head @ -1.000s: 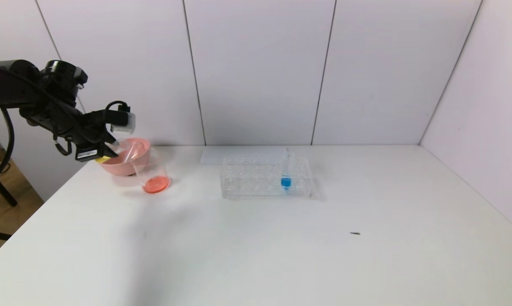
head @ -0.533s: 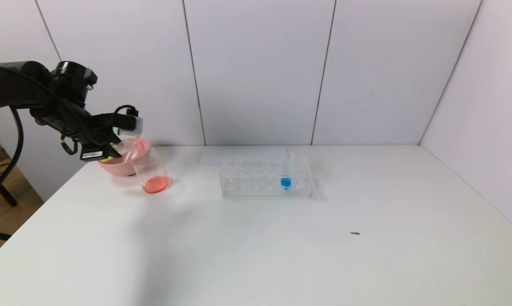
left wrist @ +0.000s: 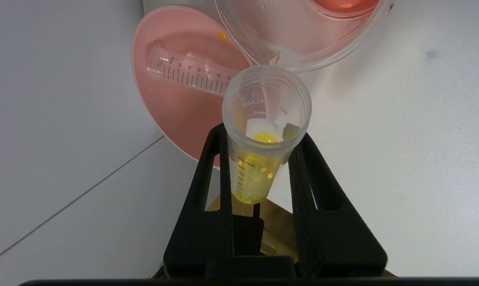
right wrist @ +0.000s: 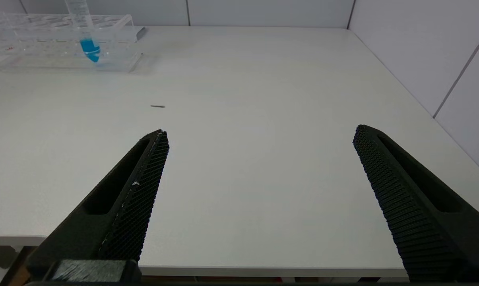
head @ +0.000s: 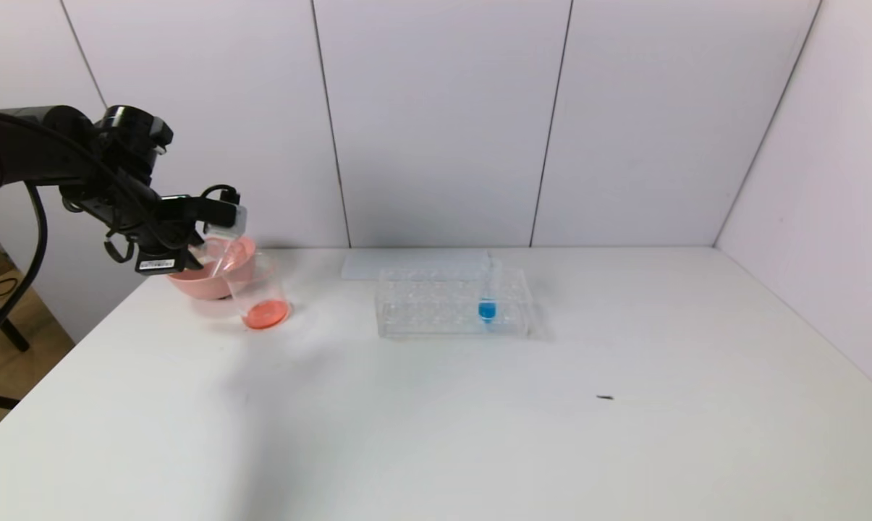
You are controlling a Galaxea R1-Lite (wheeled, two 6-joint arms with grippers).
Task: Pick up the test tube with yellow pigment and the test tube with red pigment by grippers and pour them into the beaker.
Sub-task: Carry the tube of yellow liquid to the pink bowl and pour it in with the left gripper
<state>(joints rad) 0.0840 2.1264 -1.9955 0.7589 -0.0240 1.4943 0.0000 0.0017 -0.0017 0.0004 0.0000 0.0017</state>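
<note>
My left gripper (left wrist: 261,133) is shut on the test tube with yellow pigment (left wrist: 255,174) and holds it tilted. Its open mouth points at the rim of the beaker (left wrist: 303,47). Yellow pigment sits in the tube's rounded end. In the head view the left gripper (head: 200,250) hangs at the far left, over the pink bowl (head: 208,278) and the beaker (head: 258,289). The beaker holds a layer of orange-red liquid (head: 265,313). No tube with red pigment shows; a clear graduated tube (left wrist: 191,73) with no colour lies in the bowl. My right gripper (right wrist: 259,133) is open.
A clear tube rack (head: 454,302) stands mid-table with a blue-tipped tube (head: 487,293) upright in it. A small dark speck (head: 605,397) lies on the white table (head: 479,434). The right gripper hovers over the table's near edge. Wall panels close the back and right.
The left arm has turned its gripper a little, almost in place. The tube's yellow end, seen under the gripper before, is now hidden in the head view.
</note>
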